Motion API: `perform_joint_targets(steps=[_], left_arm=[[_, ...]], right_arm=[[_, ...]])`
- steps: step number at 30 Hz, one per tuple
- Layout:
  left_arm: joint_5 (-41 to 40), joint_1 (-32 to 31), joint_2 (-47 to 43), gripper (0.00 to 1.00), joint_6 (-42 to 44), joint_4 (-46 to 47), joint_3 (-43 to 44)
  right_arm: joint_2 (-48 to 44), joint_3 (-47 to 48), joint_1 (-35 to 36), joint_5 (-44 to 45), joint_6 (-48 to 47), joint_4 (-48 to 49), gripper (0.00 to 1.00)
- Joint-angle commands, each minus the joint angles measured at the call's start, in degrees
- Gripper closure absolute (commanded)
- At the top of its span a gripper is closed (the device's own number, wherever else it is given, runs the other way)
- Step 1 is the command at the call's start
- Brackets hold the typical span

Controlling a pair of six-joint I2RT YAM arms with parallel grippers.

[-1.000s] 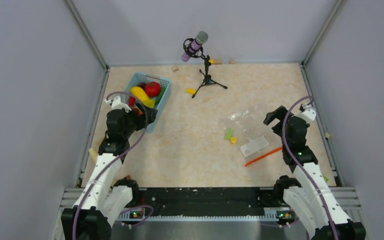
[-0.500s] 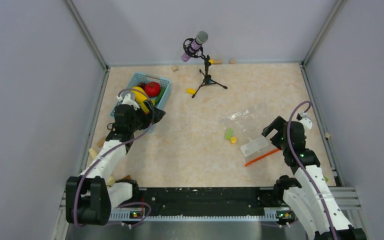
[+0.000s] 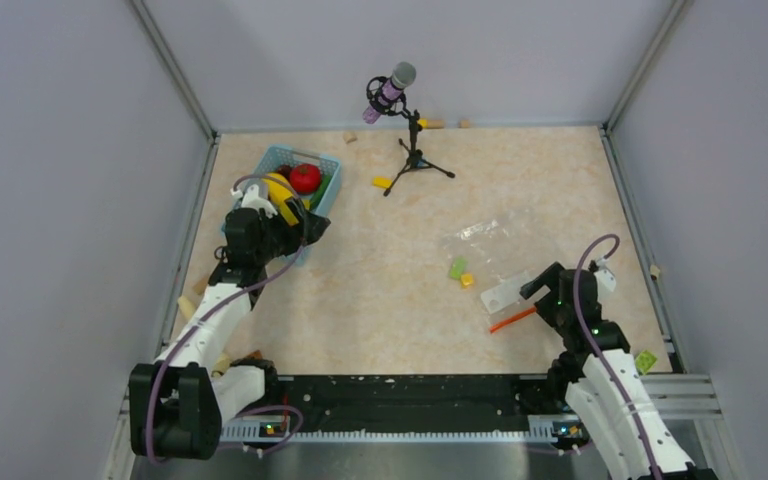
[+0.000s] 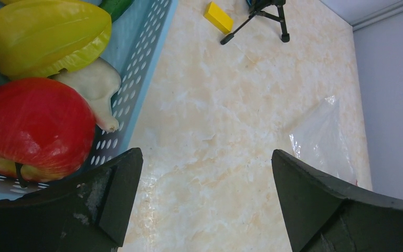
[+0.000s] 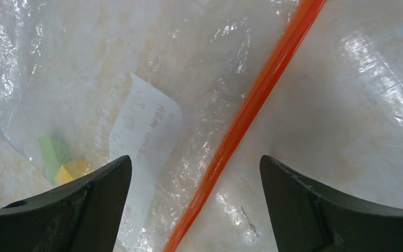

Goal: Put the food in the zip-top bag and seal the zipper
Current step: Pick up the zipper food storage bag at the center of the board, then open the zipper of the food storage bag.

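Zip-top bag [image 5: 73, 63] flat under right hand [image 5: 193, 170] (spread wide, empty), left hand [image 4: 205, 160] gaping, empty, beside basket [image 4: 148, 55]

On the bench [image 3: 380, 310], the basket [image 3: 282, 153] sits far left with the food [image 3: 305, 178] in it, and the left hand [image 3: 303, 232] is at its near edge. The microphone stand [image 3: 415, 150] stands far centre, with a single block [image 3: 381, 182] just left of its feet. The zip-top bag [image 3: 485, 245] lies right of centre, with two small blocks [image 3: 460, 272] at its left edge. The zipper [image 3: 513, 319] runs along the bag's near side, under the right hand [image 3: 540, 286].
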Motion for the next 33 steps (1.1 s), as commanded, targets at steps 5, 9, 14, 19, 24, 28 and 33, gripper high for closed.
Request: perform_joint_targets(steps=[5, 9, 14, 19, 24, 28, 33], left_arm=[[7.11, -0.42, -1.3, 0.02, 1.75, 4.58, 0.39], [15.34, -1.59, -1.5, 0.02, 2.3, 7.78, -0.18], [9.48, -8.74, -1.09, 0.02, 6.68, 3.03, 2.59], [3.37, -22.33, 1.98, 0.03, 14.4, -0.96, 8.46], [2.99, -34.1, 5.24, 0.03, 22.17, -3.05, 14.35], [-3.46, -41.73, 8.75, 0.03, 24.77, -1.3, 18.29], [-12.8, -45.94, 15.08, 0.07, 25.52, -4.73, 24.18]], right_arm=[[-1.37, -8.0, -0.18, -6.09, 3.49, 24.86, 0.42], [-1.32, -7.35, -0.14, -6.51, 2.61, 28.69, 1.0], [-0.66, -4.5, -0.11, -7.85, 0.05, 27.93, 1.0], [0.14, -0.81, -0.09, -13.86, -0.83, 31.03, 1.0], [3.2, 4.3, 3.76, -15.89, 1.71, 36.14, 1.0], [9.08, 9.22, 13.7, -9.41, 2.65, 38.76, 1.0], [19.13, 17.27, 25.7, -1.86, 0.35, 39.67, 1.0]])
